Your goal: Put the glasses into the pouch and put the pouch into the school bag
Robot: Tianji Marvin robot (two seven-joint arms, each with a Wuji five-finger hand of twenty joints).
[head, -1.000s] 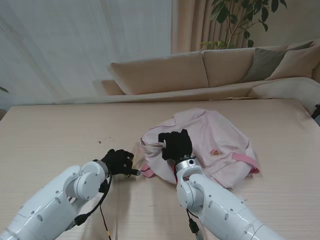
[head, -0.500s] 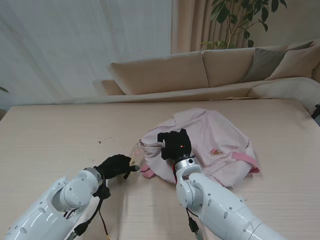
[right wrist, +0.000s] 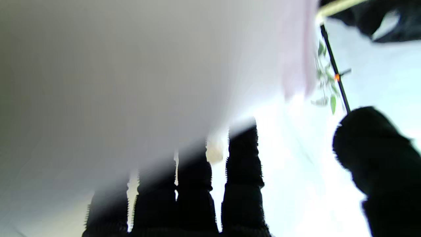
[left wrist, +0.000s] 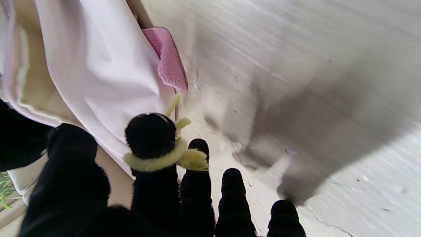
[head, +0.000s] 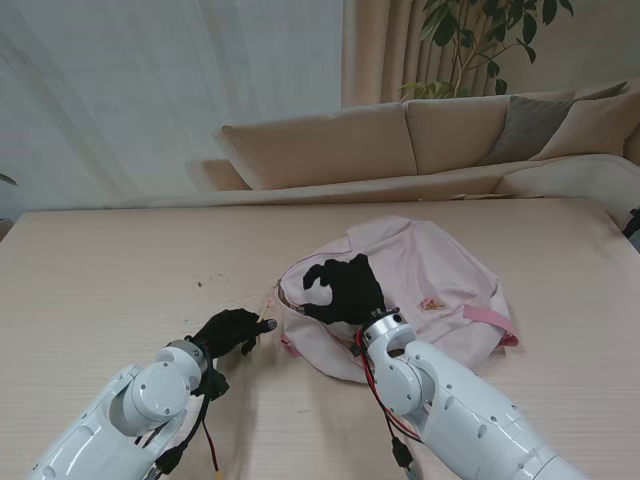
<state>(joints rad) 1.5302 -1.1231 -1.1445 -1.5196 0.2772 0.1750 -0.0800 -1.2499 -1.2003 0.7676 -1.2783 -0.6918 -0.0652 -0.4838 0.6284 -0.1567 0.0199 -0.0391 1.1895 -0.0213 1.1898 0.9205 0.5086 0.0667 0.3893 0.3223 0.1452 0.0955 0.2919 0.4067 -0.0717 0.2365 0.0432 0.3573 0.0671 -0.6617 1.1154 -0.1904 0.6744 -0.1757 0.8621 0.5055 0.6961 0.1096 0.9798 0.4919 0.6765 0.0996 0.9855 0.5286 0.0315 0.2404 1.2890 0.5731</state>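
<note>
The pink school bag point(head: 430, 285) lies right of the table's middle, its mouth turned to the left. My right hand point(head: 342, 290) is partly open at the bag's rim; the right wrist view has the fingers point(right wrist: 243, 171) pressed against pale bag fabric point(right wrist: 148, 82). My left hand point(head: 232, 330) hovers just above the table just left of the mouth, fingers straight. A yellow-green pouch cord point(left wrist: 154, 161) is looped round its index finger point(left wrist: 151, 135) and runs toward the bag point(left wrist: 98, 65). Neither the pouch body nor the glasses can be seen.
A darker pink strap point(left wrist: 169, 62) sticks out at the bag's near-left corner, another strap point(head: 490, 322) on its right side. Small specks point(head: 210, 280) dot the table point(head: 120, 260). A beige sofa point(head: 420, 140) stands behind the far edge.
My right hand has turned and begun to open at the bag's rim. My left arm has risen a little, while the hand stays beside the mouth with the cord on its finger.
</note>
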